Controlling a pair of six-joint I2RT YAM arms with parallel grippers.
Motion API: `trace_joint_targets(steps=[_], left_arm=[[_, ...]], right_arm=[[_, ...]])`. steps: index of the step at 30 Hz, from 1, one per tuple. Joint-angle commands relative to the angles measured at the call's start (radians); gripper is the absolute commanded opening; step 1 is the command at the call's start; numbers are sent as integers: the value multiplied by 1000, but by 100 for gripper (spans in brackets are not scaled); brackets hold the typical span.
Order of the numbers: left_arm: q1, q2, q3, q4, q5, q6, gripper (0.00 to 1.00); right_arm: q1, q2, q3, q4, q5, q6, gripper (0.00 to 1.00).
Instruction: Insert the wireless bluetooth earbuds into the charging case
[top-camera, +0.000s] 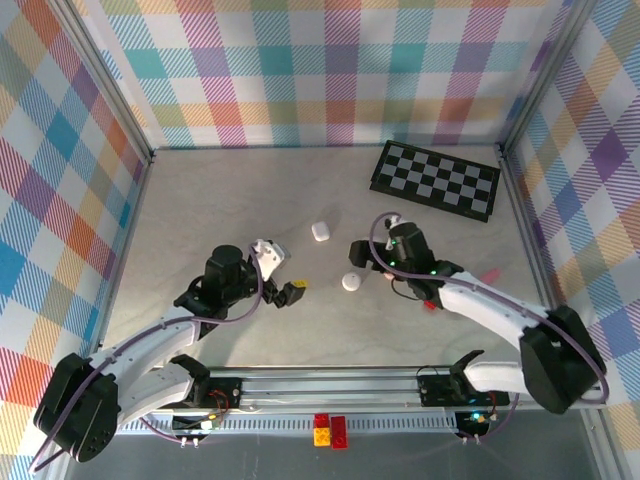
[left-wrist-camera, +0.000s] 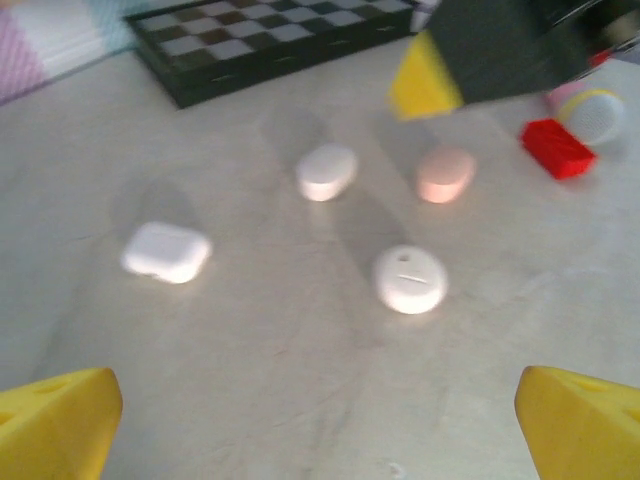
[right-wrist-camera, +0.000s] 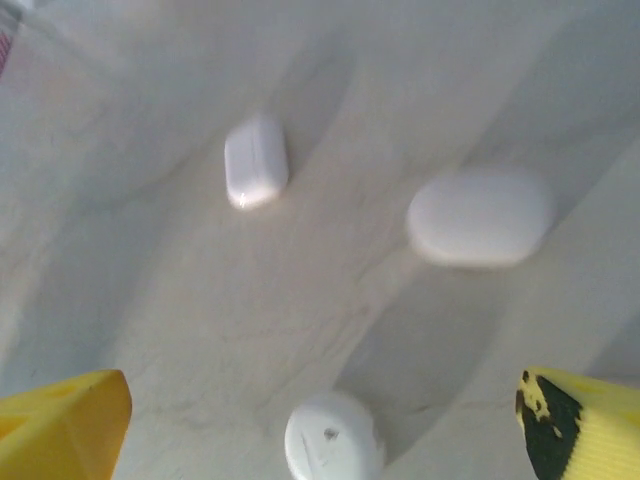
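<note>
Both claws hang released above the table: the left gripper and the right gripper each have their jaws wide apart with nothing between them. Nearest the right gripper lies the round white case. Beyond it are the white oval case, long axis across the picture, and the squarish white case, long axis pointing away. The left wrist view adds a pink oval case, a red block and, farthest, the chessboard.

Right wrist view, soft focus: the round white pebble-like case is cut by the bottom edge. Left wrist view: a blurred pink-and-white cylinder sits partly behind the red rectangular block.
</note>
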Motion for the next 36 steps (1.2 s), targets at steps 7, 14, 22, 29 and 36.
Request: trace_joint_targets(steps=[7, 14, 22, 29, 36], left_arm=[[210, -48, -131, 245, -481, -145, 100], [322, 156, -206, 498, -477, -183, 100], [399, 453, -119, 678, -458, -232, 100], [435, 587, -18, 613, -456, -269, 100], [437, 588, -20, 609, -444, -266, 100]], right_arm=[[-242, -192, -95, 108, 136, -592, 99], [-405, -40, -241, 415, 58, -636, 99], [-514, 156, -246, 673, -57, -588, 99], [-582, 305, -245, 800, -168, -539, 99], [-583, 309, -243, 801, -163, -539, 99]])
